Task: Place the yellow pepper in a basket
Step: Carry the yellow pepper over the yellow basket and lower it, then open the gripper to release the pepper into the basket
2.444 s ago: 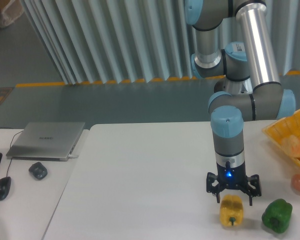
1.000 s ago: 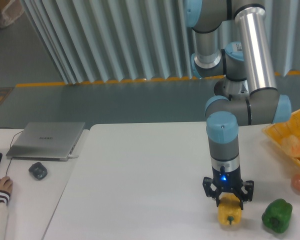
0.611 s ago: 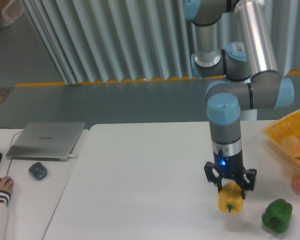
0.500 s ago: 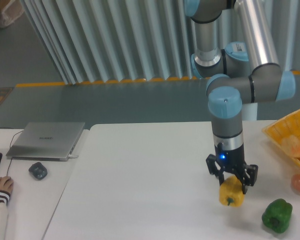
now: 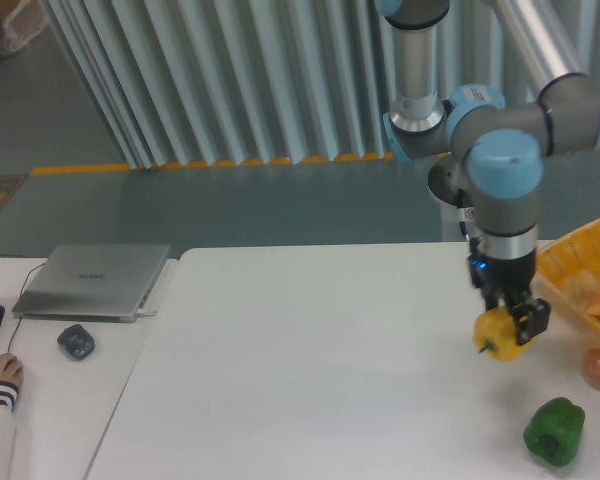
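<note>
White table (image 5: 300,350). Gripper (image 5: 507,322) jaws clamped on yellow pepper (image 5: 499,334), held off the surface; basket (image 5: 586,255) at its 2 o'clock, green pepper (image 5: 554,430) at 5.

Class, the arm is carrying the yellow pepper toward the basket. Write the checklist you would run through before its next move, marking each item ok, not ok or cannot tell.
1. Claw shut on the yellow pepper: ok, the pepper hangs in the claw.
2. Pepper lifted off the white table: ok.
3. Pepper over the basket: not ok, it hangs just left of the basket's near edge.
4. Room in the basket: cannot tell; a pale orange item already lies inside and the frame crops the rest.
5. Green bell pepper and small orange-red fruit out of the way: ok, both lie on the table below the path.
</note>
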